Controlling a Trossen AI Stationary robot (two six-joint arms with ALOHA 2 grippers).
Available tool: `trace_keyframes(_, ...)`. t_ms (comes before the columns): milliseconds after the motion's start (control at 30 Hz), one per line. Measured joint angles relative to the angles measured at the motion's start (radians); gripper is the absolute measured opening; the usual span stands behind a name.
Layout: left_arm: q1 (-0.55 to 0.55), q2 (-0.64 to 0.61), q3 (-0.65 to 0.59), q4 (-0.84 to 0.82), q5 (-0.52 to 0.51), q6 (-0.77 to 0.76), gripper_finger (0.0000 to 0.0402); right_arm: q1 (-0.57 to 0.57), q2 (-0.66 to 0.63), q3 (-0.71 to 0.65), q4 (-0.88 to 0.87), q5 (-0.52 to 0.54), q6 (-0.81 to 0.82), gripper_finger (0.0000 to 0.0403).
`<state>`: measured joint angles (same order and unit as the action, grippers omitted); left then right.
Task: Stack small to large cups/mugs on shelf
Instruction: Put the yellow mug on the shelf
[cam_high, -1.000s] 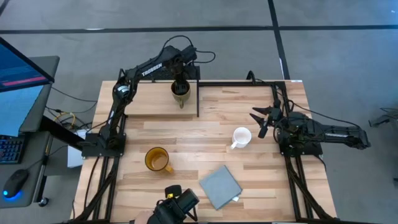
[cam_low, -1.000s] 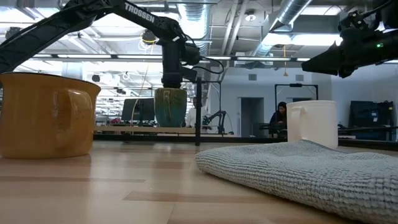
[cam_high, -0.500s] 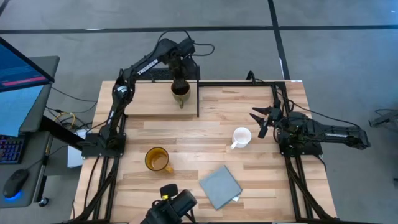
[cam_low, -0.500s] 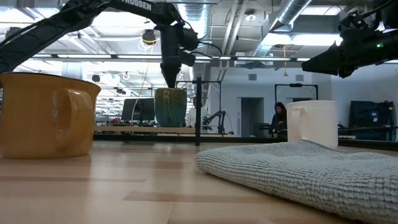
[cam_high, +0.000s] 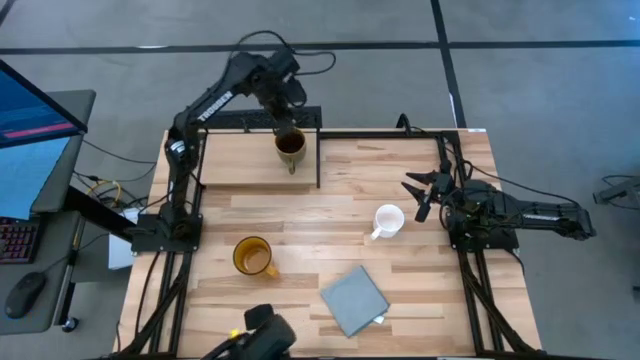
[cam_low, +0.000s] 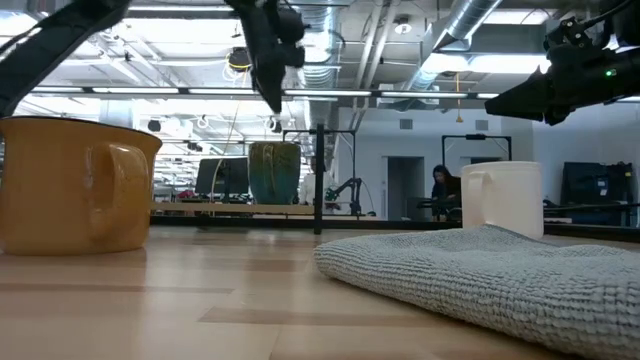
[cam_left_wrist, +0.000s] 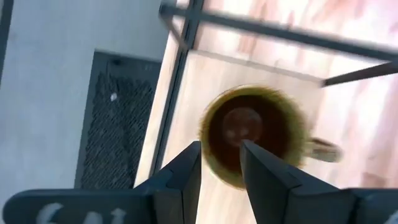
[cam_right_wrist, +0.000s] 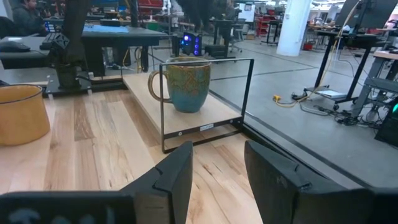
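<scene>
The olive-brown mug (cam_high: 290, 146) stands on the shelf (cam_high: 240, 160) at upper centre. The left gripper (cam_high: 283, 100) hangs above it, fingers slightly apart, empty. The right gripper (cam_high: 413, 193) waits at right, fingers apart.

The light-wood bench (cam_high: 300, 215) carries the shelf (cam_high: 235, 158), a low wooden platform with a black frame that sits along the far edge on the left arm's side. On the shelf, at its end nearer the bench's middle, stands the olive-brown mug (cam_high: 290, 148), upright, handle toward the near edge. On the bench itself stand the white mug (cam_high: 388, 219), near the right arm's side, and the yellow-orange mug (cam_high: 251, 256), nearer the front. A grey folded cloth (cam_high: 354, 300) lies flat near the front edge.
</scene>
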<state>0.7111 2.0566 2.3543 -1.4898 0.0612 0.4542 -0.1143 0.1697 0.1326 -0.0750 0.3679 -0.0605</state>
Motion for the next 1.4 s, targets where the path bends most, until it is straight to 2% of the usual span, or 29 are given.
trace_keyframes(167, 0.012, -0.095, 0.0, 0.012, 0.148, -0.031, 0.0103, 0.0, 0.0, 0.0, 0.0, 0.0, 0.0, 0.0169)
trace_keyframes(333, 0.0, -0.185, -0.001, 0.007, 0.204, -0.059, 0.0103, 0.0, 0.0, 0.0, 0.0, 0.0, 0.0, 0.0169)
trace_keyframes(567, -0.061, -0.264, -0.003, -0.084, 0.183, -0.128, 0.0103, 0.0, 0.0, 0.0, 0.0, 0.0, 0.0, 0.0169)
trace_keyframes(700, -0.103, -0.301, -0.003, -0.082, 0.132, -0.165, 0.0103, 0.0, 0.0, 0.0, 0.0, 0.0, 0.0, 0.0169)
trace_keyframes(967, -0.196, -0.365, -0.003, -0.079, 0.132, -0.171, 0.0103, 0.0, 0.0, 0.0, 0.0, 0.0, 0.0, 0.0169)
trace_keyframes(1200, -0.263, -0.403, -0.004, -0.011, 0.084, -0.167, 0.0103, 0.0, 0.0, 0.0, 0.0, -0.003, 0.001, 0.0169)
trace_keyframes(1400, -0.291, -0.491, -0.004, -0.003, 0.055, -0.207, 0.0103, 0.0, 0.0, 0.0, 0.0, -0.003, 0.001, 0.0169)
